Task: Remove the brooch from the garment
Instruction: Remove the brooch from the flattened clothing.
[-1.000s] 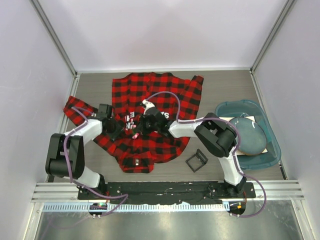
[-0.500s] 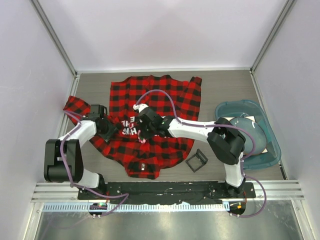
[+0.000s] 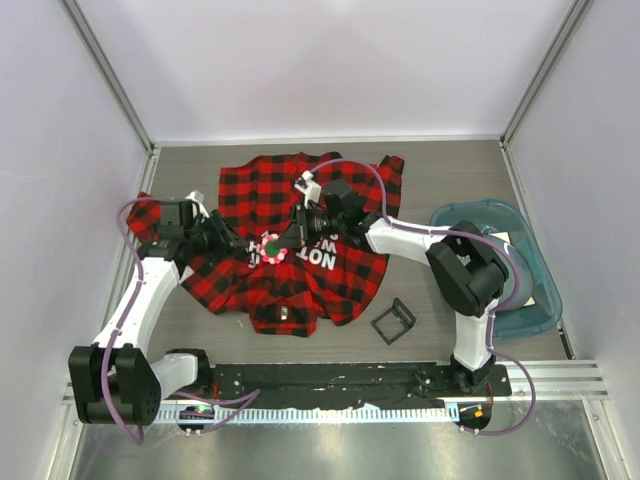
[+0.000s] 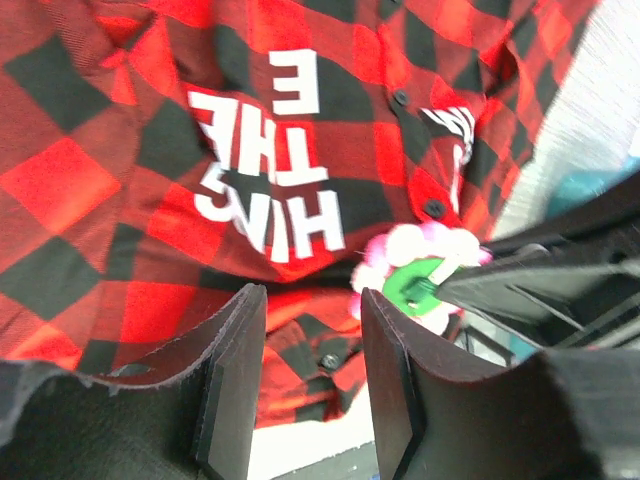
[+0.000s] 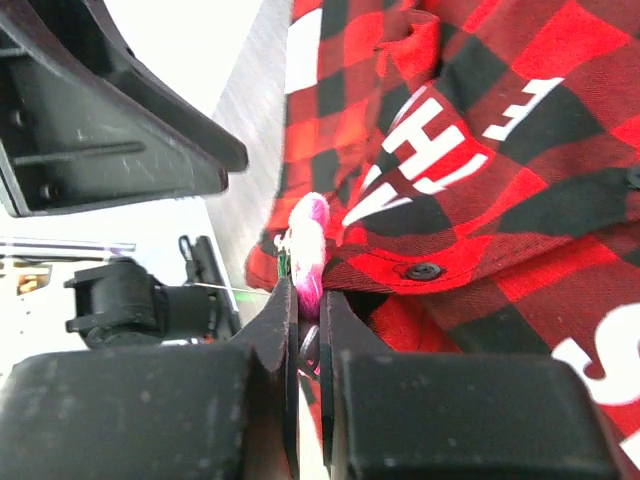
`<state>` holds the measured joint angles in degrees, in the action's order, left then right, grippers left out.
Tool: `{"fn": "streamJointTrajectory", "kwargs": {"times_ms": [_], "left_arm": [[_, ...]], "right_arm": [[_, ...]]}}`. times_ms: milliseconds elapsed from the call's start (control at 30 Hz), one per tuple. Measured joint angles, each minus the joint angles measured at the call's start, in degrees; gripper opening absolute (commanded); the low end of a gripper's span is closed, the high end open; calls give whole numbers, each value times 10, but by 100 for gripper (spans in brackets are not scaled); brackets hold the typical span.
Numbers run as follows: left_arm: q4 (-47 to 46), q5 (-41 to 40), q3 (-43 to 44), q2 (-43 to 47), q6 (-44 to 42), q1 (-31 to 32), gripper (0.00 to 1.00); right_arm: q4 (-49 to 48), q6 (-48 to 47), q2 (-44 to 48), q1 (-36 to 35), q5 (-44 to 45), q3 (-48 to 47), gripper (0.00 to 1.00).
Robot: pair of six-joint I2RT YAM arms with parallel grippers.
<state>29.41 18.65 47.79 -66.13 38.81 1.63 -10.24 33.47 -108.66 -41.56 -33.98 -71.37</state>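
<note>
Overhead camera looks down; wrist cameras (close-up) share the garment (image 4: 100, 180).

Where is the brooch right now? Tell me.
In the top view the brooch sits left of centre, over the white lettering on the garment, pinched in the right gripper with the left gripper just to its left.

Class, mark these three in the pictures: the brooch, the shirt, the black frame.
brooch (image 4: 405, 246): left wrist view, on its pink petals.
shirt (image 3: 290, 185): top external view, on its checked far panel.
black frame (image 3: 380, 326): top external view, on its left edge.
</note>
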Motion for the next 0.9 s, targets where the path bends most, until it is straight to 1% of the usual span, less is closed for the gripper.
{"fn": "streamJointTrajectory", "kwargs": {"times_ms": [100, 167, 267, 367, 400, 467, 500, 533, 600, 667, 767, 900], "left_arm": [[0, 35, 0, 8, -4, 1, 38], [2, 42, 0, 4, 0, 1, 35], [0, 43, -4, -6, 22, 1, 31], [-12, 37, -31, -15, 61, 0, 29], [-18, 36, -45, -17, 75, -2, 28], [-36, 35, -84, -25, 106, -6, 27], [-43, 36, -99, -30, 118, -7, 27], [-47, 37, -114, -39, 129, -7, 26], [-52, 37, -136, -64, 148, -8, 25], [-52, 37, -148, -90, 160, -8, 25], [-47, 40, -162, -116, 169, -8, 25], [-30, 32, -163, -104, 174, -9, 28]], "right_arm": [[-64, 48, -25, -1, -32, 2, 6], [-112, 89, -41, -3, -46, 15, 6], [-154, 132, -58, -4, -54, 34, 6], [-170, 153, -65, -5, -51, 54, 17], [-170, 153, -65, -5, -47, 59, 23], [-159, 144, -65, -4, -33, 64, 28], [-148, 134, -65, -4, -26, 63, 35], [-136, 123, -65, -4, -19, 62, 40], [-97, 93, -68, -2, -1, 53, 48], [-54, 62, -69, -2, 20, 42, 54], [-16, 30, -67, -2, 40, 37, 56], [14, 13, -52, -2, 53, 47, 56]]}}
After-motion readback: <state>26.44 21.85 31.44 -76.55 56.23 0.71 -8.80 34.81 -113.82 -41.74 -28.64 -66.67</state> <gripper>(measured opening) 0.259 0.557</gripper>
